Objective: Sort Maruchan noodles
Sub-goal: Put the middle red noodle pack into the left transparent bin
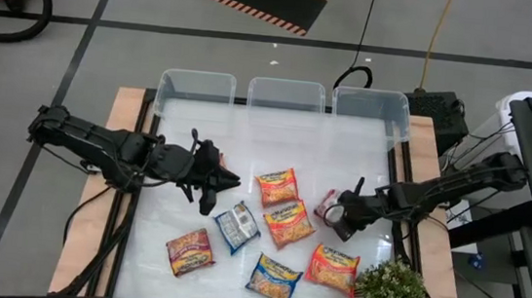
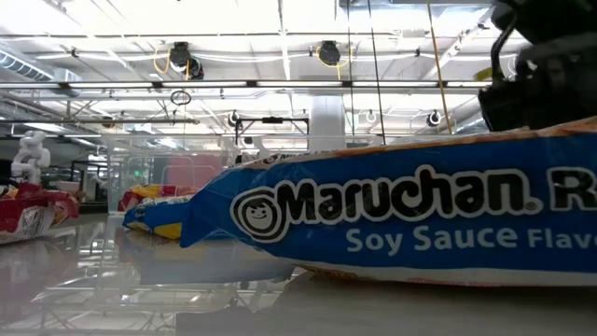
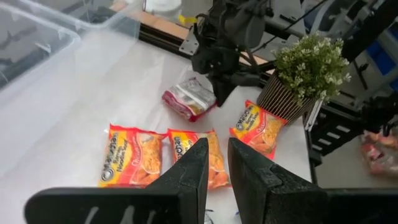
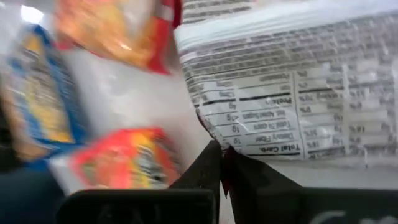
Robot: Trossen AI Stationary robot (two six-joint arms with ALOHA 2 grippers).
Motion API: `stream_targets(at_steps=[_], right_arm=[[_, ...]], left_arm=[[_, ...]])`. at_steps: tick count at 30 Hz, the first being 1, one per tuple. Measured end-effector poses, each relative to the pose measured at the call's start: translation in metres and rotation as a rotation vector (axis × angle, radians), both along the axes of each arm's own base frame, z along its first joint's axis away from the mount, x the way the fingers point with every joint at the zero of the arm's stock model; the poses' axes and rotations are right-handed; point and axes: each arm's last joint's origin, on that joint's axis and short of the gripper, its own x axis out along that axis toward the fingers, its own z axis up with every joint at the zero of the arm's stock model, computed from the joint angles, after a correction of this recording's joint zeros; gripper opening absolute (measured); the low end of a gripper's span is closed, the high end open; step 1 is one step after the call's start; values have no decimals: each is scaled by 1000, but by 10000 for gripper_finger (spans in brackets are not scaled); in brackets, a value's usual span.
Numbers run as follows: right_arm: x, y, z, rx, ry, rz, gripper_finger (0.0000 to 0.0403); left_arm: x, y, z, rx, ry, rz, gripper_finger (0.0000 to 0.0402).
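Several Maruchan packets lie flat on the white table: two orange ones [image 1: 277, 185] [image 1: 288, 223], a third orange one [image 1: 333, 268], a dark red one [image 1: 190, 251], a blue one [image 1: 275, 279] and a blue/silver one [image 1: 236, 226]. The blue packet [image 2: 401, 215] fills the low view. My right gripper [image 1: 340, 217] is shut on a red-and-white packet [image 1: 327, 206] right of the centre. My left gripper [image 1: 219, 182] hovers left of the orange packets and holds nothing. Its fingers [image 3: 217, 168] stand a narrow gap apart. My right gripper pinches the red-and-white packet between its two fingers at one edge [image 4: 214, 134]. The packet's printed back with the nutrition table faces the wrist camera. The fingers come down from above [image 3: 221, 93]. Whether the packet is clear of the table I cannot tell.
Three clear plastic bins [image 1: 196, 89] [image 1: 287, 94] [image 1: 372, 105] stand in a row along the far edge. A small potted plant [image 1: 391, 293] sits at the near right corner, beside the third orange packet. Bare table shows between the bins and the packets.
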Motion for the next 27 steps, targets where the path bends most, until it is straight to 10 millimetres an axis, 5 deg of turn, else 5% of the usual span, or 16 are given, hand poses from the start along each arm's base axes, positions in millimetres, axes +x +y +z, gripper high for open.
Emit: stream_targets(at_steps=[8, 27], right_arm=[[23, 6, 27, 124, -214, -169, 1], [48, 6, 127, -62, -464, -263, 0]], left_arm=[[1, 8, 0, 129, 15, -33, 65], [5, 25, 2, 69, 3, -123, 65]])
